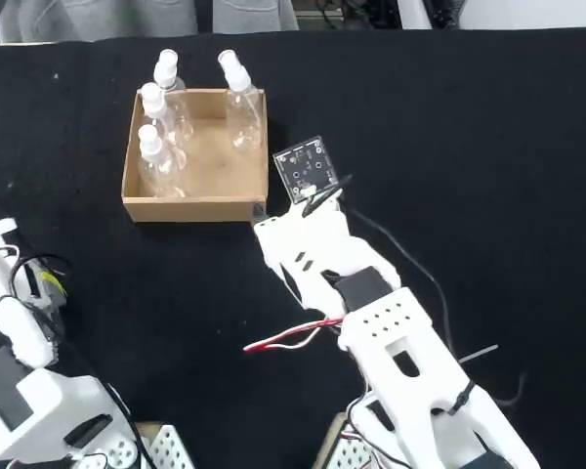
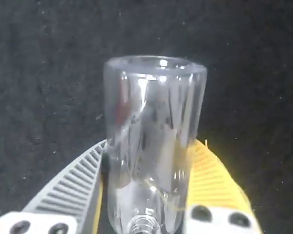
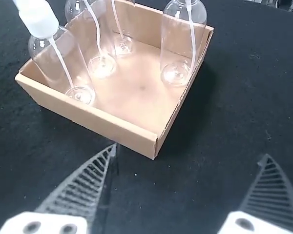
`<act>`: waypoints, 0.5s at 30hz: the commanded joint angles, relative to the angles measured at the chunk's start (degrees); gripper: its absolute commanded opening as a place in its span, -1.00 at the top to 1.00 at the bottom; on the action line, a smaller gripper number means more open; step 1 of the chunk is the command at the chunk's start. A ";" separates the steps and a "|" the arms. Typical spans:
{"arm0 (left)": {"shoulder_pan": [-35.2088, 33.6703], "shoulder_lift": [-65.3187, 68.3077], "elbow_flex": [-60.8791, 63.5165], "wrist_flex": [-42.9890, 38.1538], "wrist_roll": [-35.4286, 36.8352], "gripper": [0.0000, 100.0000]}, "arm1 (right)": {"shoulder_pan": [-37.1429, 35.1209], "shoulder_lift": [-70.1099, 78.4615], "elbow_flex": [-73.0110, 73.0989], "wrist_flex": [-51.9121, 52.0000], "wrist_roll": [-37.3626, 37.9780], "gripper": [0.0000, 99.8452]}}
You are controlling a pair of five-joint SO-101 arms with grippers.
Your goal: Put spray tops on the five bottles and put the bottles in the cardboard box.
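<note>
Black cloth table [image 1: 488,117]: one bottle gripped, four in the box.
At the table's 8 o'clock edge, the left gripper [image 2: 152,146] pinches a clear, topless bottle [image 2: 154,97] between its grey and yellow fingers, with the threaded neck toward the wrist. Toward 11 o'clock sits the cardboard box [image 1: 190,208], holding four standing bottles with spray tops [image 1: 242,103]. Just off the box's 5 o'clock corner, the right gripper [image 3: 189,152] hangs over the cloth, fingers spread wide.
</note>
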 commanded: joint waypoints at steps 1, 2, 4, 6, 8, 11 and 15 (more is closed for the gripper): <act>1.19 -0.62 -2.59 0.26 -0.62 0.74 | -0.70 -3.12 -0.31 -0.26 -0.26 0.26; 1.19 -0.62 -2.68 0.35 -0.62 0.74 | -0.70 -3.12 -0.31 -0.18 -0.26 0.26; 1.19 -0.62 -2.77 0.35 -0.62 0.74 | -0.70 -3.12 -0.31 -0.09 -0.26 0.26; 1.19 -0.70 -2.51 0.35 -0.62 0.74 | -0.70 -3.12 -0.40 0.09 -0.09 0.26; 1.19 -0.70 -2.51 0.44 -0.62 0.74 | -0.62 -3.12 -0.48 0.18 -0.09 0.26; 1.27 -0.70 -3.12 2.73 -0.70 0.74 | -0.62 -3.12 -0.57 0.18 0.00 0.26; 2.51 -2.11 -4.26 5.27 -2.64 0.74 | -0.53 -3.12 -0.66 0.18 0.00 0.26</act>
